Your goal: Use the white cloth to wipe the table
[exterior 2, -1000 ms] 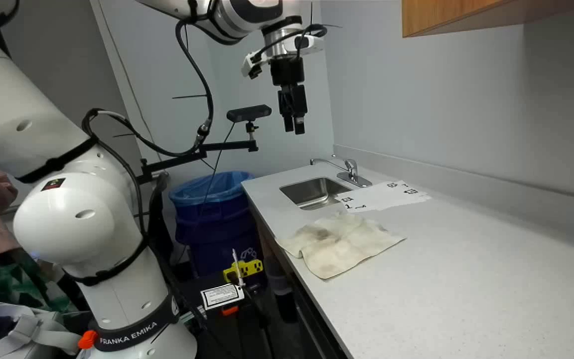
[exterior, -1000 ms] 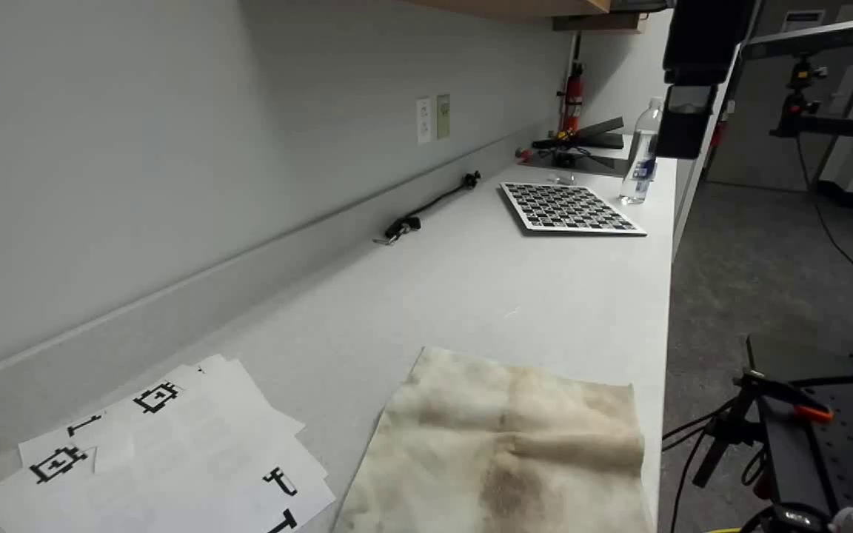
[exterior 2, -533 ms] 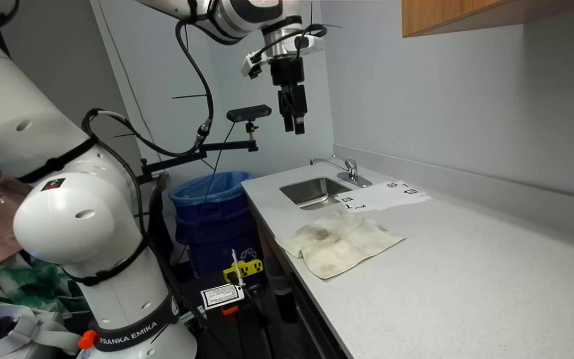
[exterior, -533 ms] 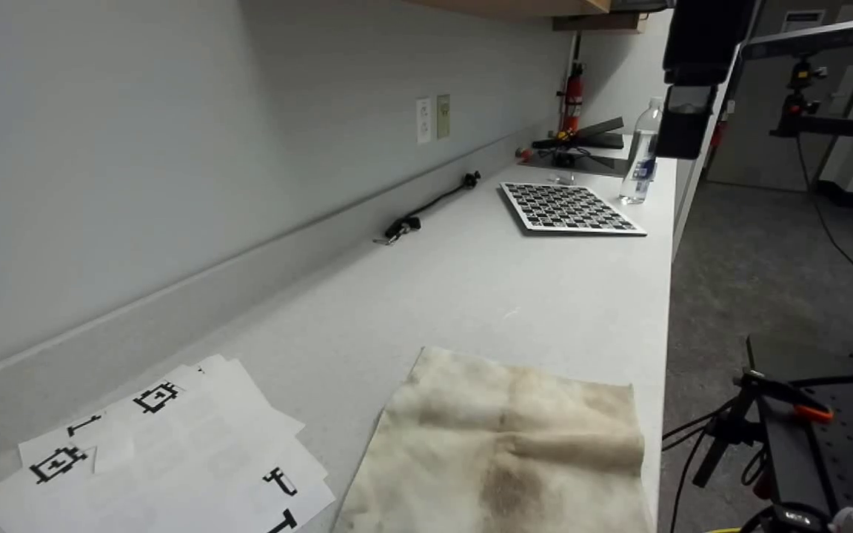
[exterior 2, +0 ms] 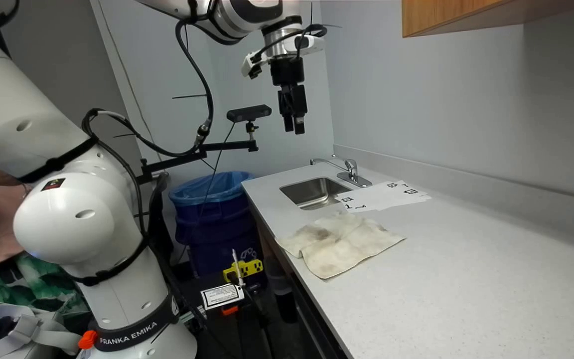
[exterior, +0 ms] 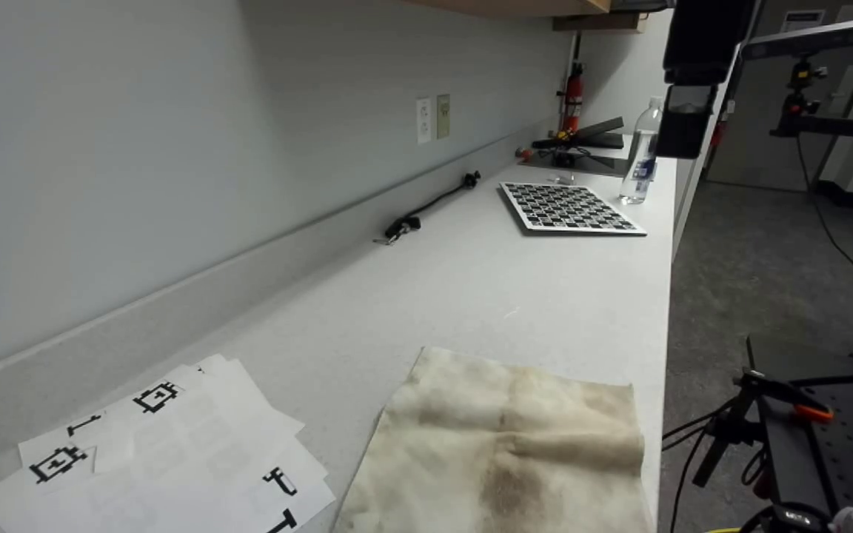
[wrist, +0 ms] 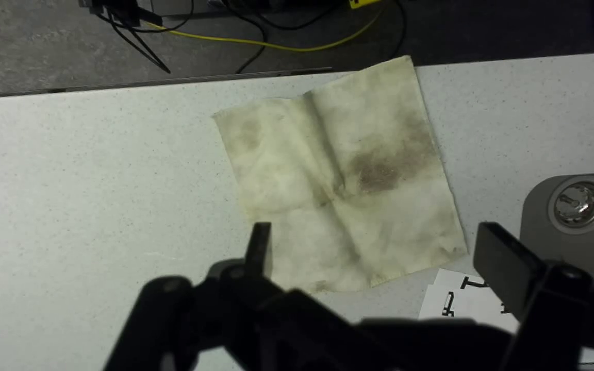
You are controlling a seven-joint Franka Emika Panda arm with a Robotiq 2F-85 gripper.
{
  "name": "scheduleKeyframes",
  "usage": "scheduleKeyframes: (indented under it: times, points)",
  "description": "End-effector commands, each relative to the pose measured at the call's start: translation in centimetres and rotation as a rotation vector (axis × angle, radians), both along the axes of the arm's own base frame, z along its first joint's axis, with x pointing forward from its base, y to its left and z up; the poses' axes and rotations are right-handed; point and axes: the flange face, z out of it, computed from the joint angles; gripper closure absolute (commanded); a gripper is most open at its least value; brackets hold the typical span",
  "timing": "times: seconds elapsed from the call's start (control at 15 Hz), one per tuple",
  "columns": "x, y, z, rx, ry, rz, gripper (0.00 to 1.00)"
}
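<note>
The white cloth, cream with grey-brown stains, lies wrinkled near the front edge of the table in both exterior views (exterior: 500,451) (exterior 2: 342,244). In the wrist view the cloth (wrist: 338,170) has one corner reaching just past the edge. The table is a long white countertop (exterior: 434,296) (exterior 2: 456,279), also in the wrist view (wrist: 121,180). My gripper (exterior 2: 294,125) hangs high above the table, pointing down, well apart from the cloth. In the wrist view its fingers (wrist: 374,229) are wide apart with nothing between them. It shows partly in an exterior view (exterior: 682,129).
Paper sheets with black markers (exterior: 175,459) lie by the wall, beside the sink (exterior 2: 312,192) and faucet (exterior 2: 349,172). A checkered board (exterior: 571,209), a bottle (exterior: 641,159) and a black cable (exterior: 434,203) are farther along. A wooden cabinet (exterior 2: 466,17) hangs above.
The arm, gripper and cloth have not visibly moved. Only the person partly visible behind the arm has shifted.
</note>
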Motion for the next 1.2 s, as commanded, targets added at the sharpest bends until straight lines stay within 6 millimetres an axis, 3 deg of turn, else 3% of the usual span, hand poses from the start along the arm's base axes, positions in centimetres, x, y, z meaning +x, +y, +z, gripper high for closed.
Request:
scheduleKeyframes:
  times: [0.0, 0.67, 0.87, 1.13]
  points:
    - [0.0, 0.0, 0.1, 0.0, 0.001, 0.0, 0.0]
    - [0.8, 0.3, -0.9, 0.0, -0.034, 0.026, 0.0]
    - [1.7, 0.9, -2.3, 0.013, -0.049, 0.047, 0.0]
    - [3.0, 1.9, -6.0, 0.012, -0.041, 0.081, 0.0]
